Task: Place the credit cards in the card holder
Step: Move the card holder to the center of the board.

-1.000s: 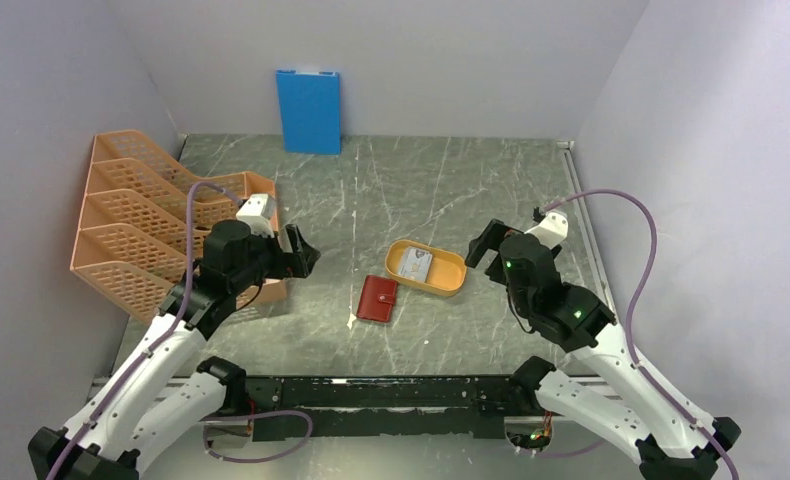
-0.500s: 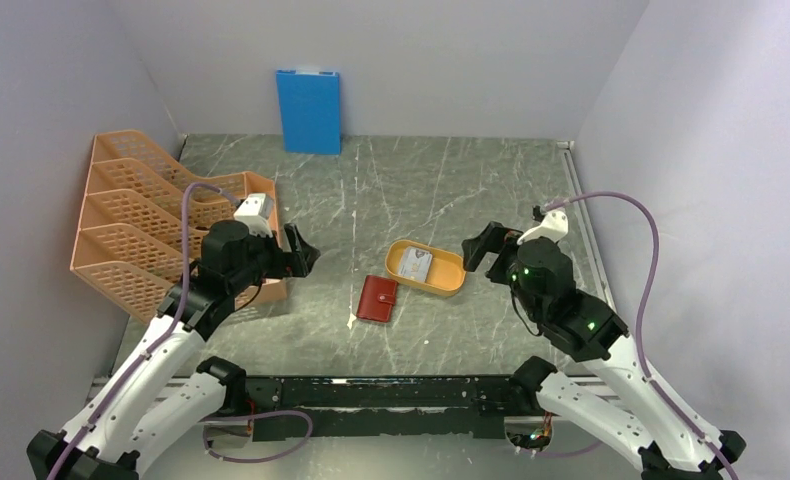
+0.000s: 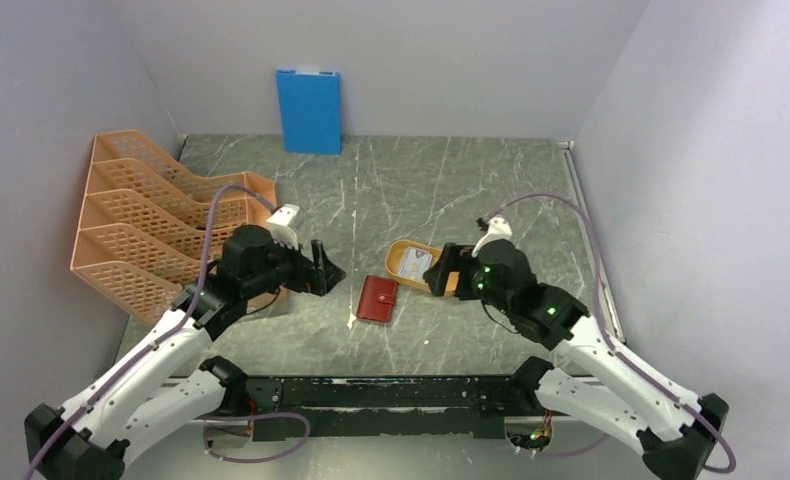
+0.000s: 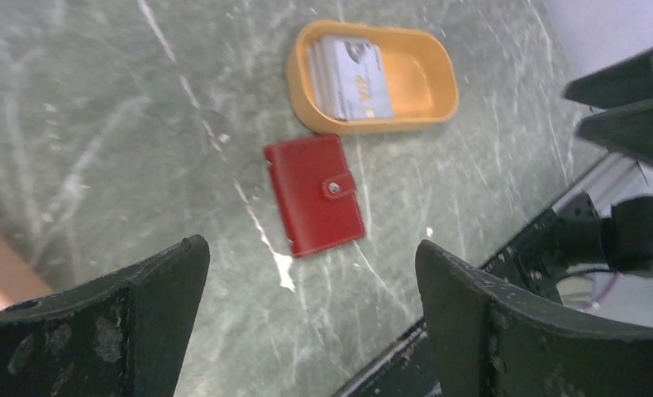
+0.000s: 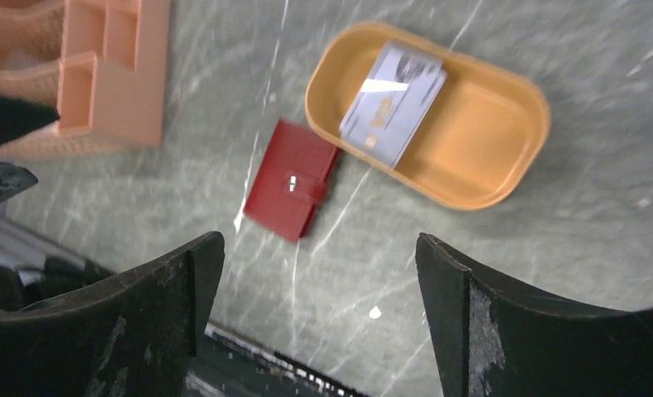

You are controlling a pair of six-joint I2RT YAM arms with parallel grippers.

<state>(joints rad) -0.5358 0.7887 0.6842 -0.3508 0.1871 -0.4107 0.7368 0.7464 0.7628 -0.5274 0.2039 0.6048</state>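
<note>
The card holder (image 3: 377, 298) (image 4: 315, 195) (image 5: 291, 179) is a dark-red wallet, snapped closed and flat on the marble table. The credit cards (image 3: 412, 265) (image 4: 353, 76) (image 5: 393, 102), pale with printed marks, lie stacked in a yellow-orange oval tray (image 3: 403, 248) (image 4: 426, 91) (image 5: 488, 141) just behind and right of it. My left gripper (image 3: 327, 270) (image 4: 311, 273) hovers open to the wallet's left, nothing between its fingers. My right gripper (image 3: 439, 271) (image 5: 319, 273) hangs open over the tray's right end, also empty.
An orange mesh file rack (image 3: 141, 215) (image 5: 112, 70) stands at the left, close behind my left arm. A blue board (image 3: 308, 110) leans upright against the back wall. The table's black front rail (image 3: 371, 392) runs along the near edge.
Both arms have moved inward: the left gripper went right toward the wallet, the right gripper went left and down over the tray's right end. Wallet, tray and cards have not moved.
</note>
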